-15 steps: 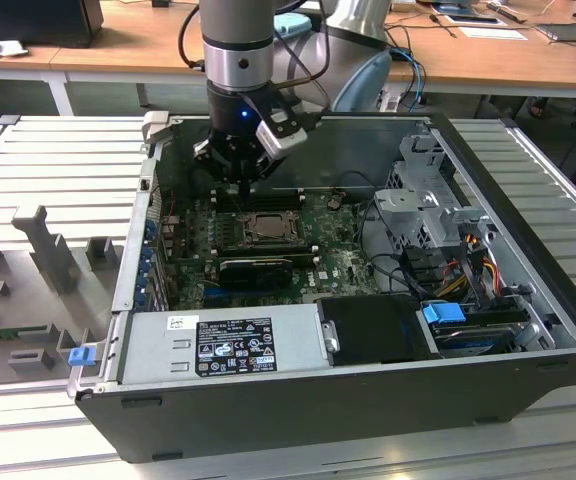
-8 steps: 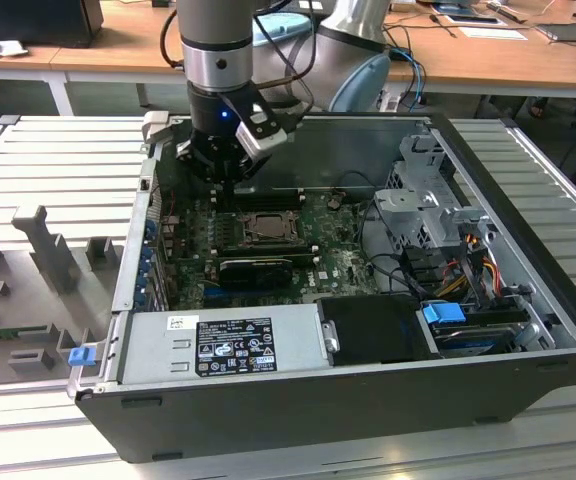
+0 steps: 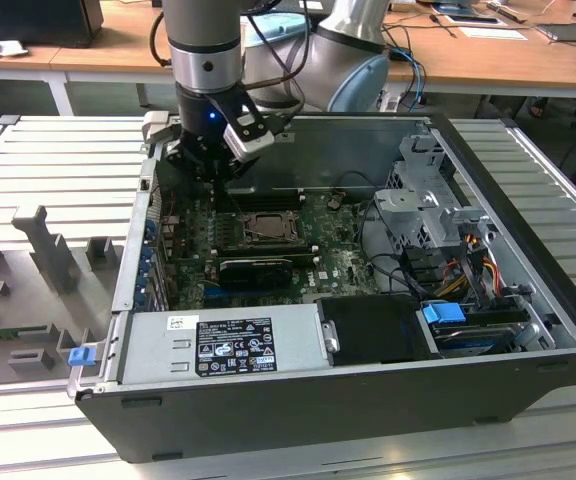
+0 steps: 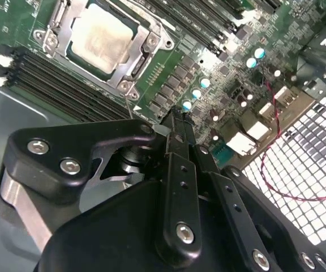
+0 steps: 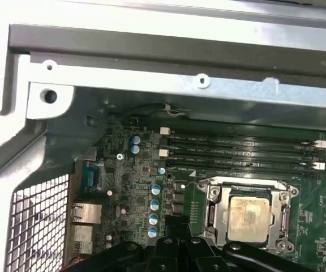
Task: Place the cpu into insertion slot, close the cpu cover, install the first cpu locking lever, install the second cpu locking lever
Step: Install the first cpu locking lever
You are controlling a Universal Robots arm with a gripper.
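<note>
The cpu (image 3: 268,228) (image 4: 98,37) (image 5: 251,212), a dull silver square, lies in the insertion slot (image 3: 245,231) on the green board. The cpu cover (image 4: 124,67) (image 5: 214,207) lies flat around it as a metal frame. My gripper (image 3: 214,172) (image 4: 177,120) (image 5: 174,225) hangs above the board beside the socket, toward the exterior view's left and rear. Its black fingers are shut together with nothing between them and touch neither the cpu nor the cover. How the locking levers stand along the frame I cannot tell.
Long black memory slots (image 5: 239,150) (image 4: 67,85) run beside the socket. A row of capacitors (image 5: 154,204) and rear ports (image 5: 86,212) lie near the gripper. The case wall (image 5: 168,85), a black card (image 3: 256,268), the power supply (image 3: 223,345) and the drive cage (image 3: 433,215) with cables surround the board.
</note>
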